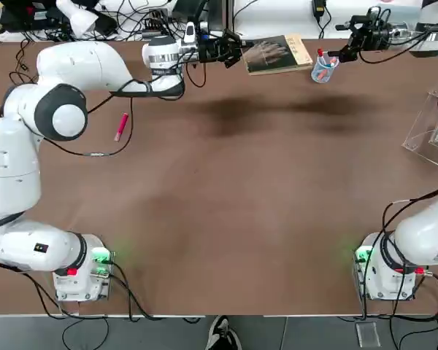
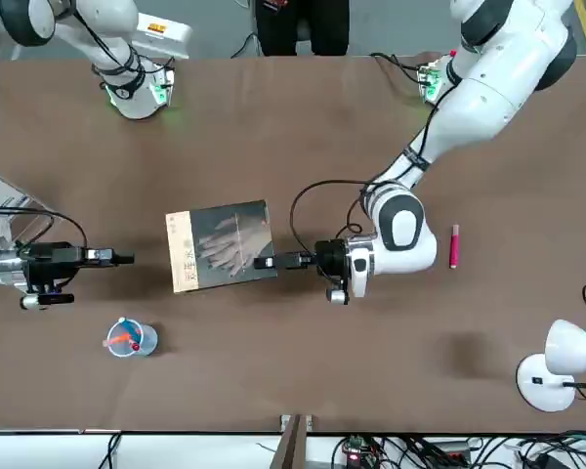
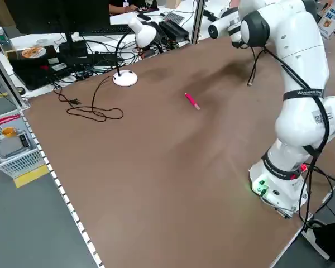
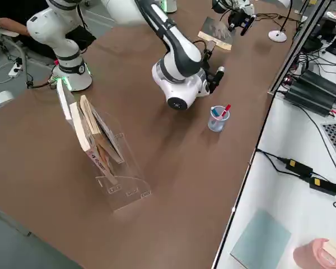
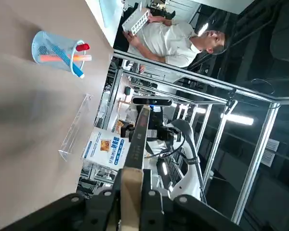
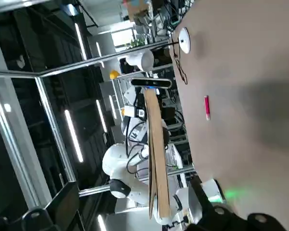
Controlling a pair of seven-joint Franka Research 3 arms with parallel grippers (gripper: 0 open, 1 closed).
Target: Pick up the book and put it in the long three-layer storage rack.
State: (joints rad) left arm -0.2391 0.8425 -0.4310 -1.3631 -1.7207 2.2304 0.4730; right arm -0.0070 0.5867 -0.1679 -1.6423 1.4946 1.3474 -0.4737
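Note:
The book, dark grey with a pale hand image and a tan strip, hangs level above the far side of the table. My left gripper is shut on its near edge; the front view shows the book and that gripper too. The left wrist view sees the book edge-on between the shut fingers. My right gripper stands open a short way beyond the book's other end, holding nothing. The clear rack holds several books and stands at the table's right edge.
A small clear cup of pens stands between the book and the right gripper. A red pen lies on the table by the left arm. A white lamp and cables sit along the far edge. A person stands beyond the table.

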